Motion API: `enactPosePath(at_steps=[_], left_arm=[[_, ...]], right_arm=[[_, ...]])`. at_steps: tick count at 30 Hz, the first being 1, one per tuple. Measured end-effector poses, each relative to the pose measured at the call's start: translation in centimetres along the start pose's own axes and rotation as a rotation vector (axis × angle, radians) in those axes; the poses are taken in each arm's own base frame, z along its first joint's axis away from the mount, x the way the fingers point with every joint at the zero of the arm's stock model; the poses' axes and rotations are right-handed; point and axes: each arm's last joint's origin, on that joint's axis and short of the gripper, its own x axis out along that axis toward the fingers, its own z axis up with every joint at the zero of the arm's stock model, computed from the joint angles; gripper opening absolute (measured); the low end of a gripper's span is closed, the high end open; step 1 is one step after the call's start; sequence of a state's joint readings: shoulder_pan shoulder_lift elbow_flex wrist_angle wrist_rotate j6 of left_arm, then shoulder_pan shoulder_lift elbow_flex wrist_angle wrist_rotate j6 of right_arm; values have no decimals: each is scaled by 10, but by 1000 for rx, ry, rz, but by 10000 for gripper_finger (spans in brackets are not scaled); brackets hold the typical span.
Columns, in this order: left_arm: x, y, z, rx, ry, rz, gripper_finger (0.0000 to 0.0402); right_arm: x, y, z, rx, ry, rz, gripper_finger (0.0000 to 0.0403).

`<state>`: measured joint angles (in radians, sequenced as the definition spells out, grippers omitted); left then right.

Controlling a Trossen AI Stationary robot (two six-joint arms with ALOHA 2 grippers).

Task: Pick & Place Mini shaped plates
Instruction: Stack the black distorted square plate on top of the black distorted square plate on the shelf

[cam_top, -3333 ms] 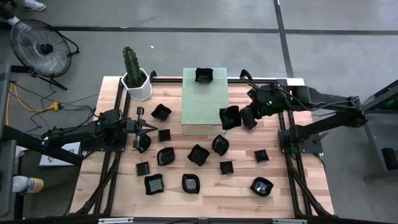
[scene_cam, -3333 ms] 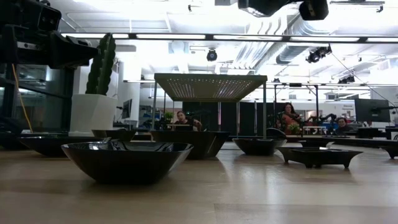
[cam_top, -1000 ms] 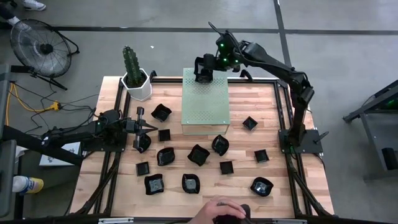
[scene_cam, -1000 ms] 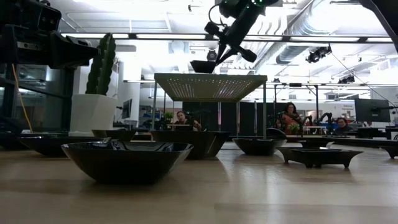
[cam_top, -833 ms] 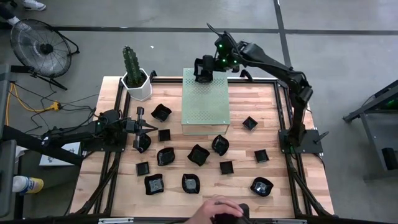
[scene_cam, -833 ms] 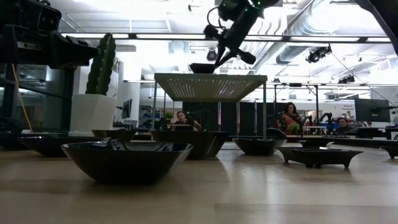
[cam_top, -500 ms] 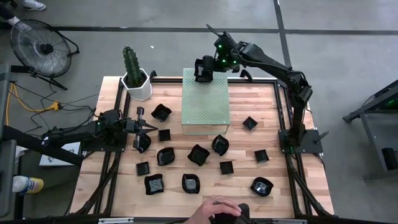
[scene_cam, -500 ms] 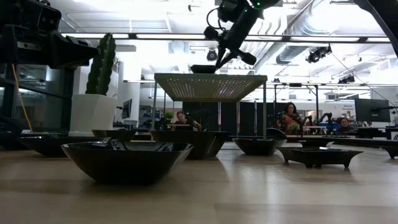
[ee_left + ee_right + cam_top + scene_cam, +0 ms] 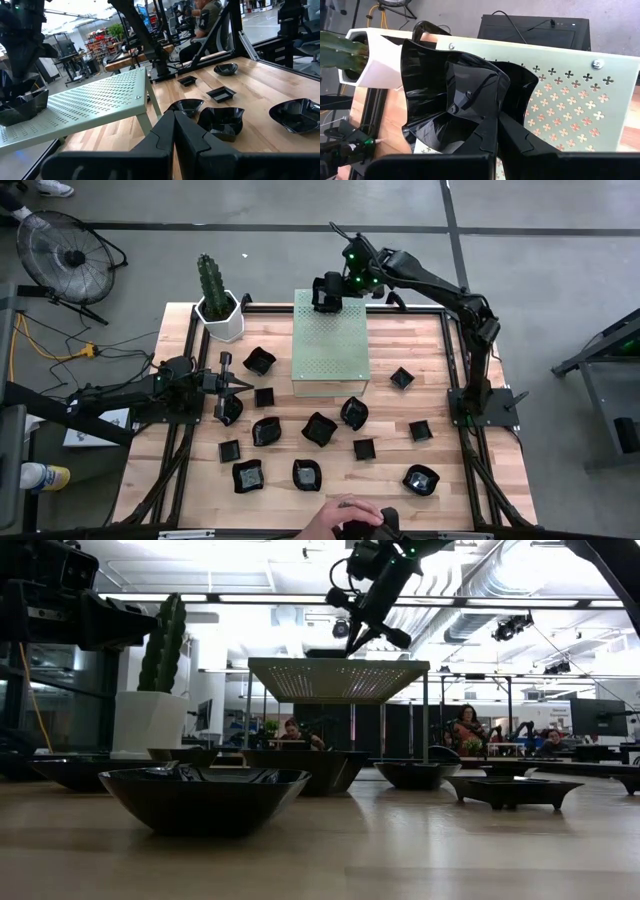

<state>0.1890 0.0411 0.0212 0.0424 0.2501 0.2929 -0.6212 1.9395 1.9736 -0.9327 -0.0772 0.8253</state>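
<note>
The right gripper (image 9: 328,292) hung over the far end of the pale green perforated block (image 9: 331,348), at about twelve o'clock on the table (image 9: 440,420). In its wrist view the two fingers (image 9: 490,142) lay pressed together on the rim of a wavy-edged plate, just above another on the block. From the low view the fingertips seemed slightly clear of the lower plate, though that angle was poor.

By my reading, little of the task was done: only that lower plate on the block counted as placed. Thirteen or so mini shaped plates (image 9: 319,428) lay scattered over the wood from roughly three o'clock round to nine o'clock, among them a small square one (image 9: 402,378) alone at three o'clock.

The left gripper (image 9: 232,386) waited at nine o'clock, fingers closed and empty, just above a dish (image 9: 229,410). The cactus pot (image 9: 220,315) stood at eleven o'clock. A person's hand (image 9: 340,518) showed at six o'clock.

No brand, label or writing could be read anywhere.
</note>
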Motion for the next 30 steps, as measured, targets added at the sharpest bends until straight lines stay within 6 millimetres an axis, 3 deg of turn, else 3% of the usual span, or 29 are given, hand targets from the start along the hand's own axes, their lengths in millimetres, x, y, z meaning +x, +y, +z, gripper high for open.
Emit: enactPosePath(at_steps=[30], left_arm=[[0, 0, 0, 0, 0, 0, 3]], right_arm=[[7, -3, -3, -21, 19, -7, 0]])
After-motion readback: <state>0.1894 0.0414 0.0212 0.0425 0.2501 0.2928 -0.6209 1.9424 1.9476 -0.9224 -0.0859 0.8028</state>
